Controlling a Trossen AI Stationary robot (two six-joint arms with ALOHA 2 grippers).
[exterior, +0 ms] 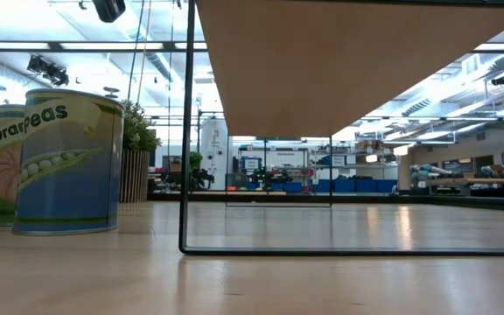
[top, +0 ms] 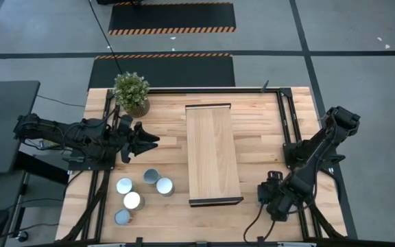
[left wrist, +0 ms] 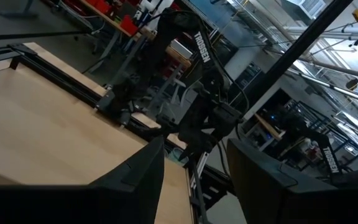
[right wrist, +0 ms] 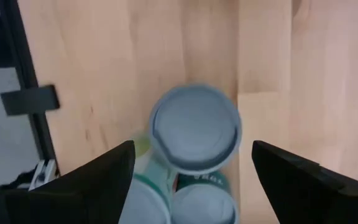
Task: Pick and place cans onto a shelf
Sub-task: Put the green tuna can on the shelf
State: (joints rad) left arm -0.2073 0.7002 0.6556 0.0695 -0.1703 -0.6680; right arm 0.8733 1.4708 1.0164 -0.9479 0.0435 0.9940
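Evidently no cans (top: 146, 176) yet stand on the shelf (top: 213, 154); left gripper (top: 149, 139) and right gripper (right wrist: 191, 180) both hover spread, holding nothing.

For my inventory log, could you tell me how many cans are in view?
8. Five cans stand on the table left of the shelf; three more cluster beneath the right end effector, partly hidden.

Shiny metal-topped cans (top: 149, 177), pale smooth wood shelf (top: 212, 152), glossy paper labels
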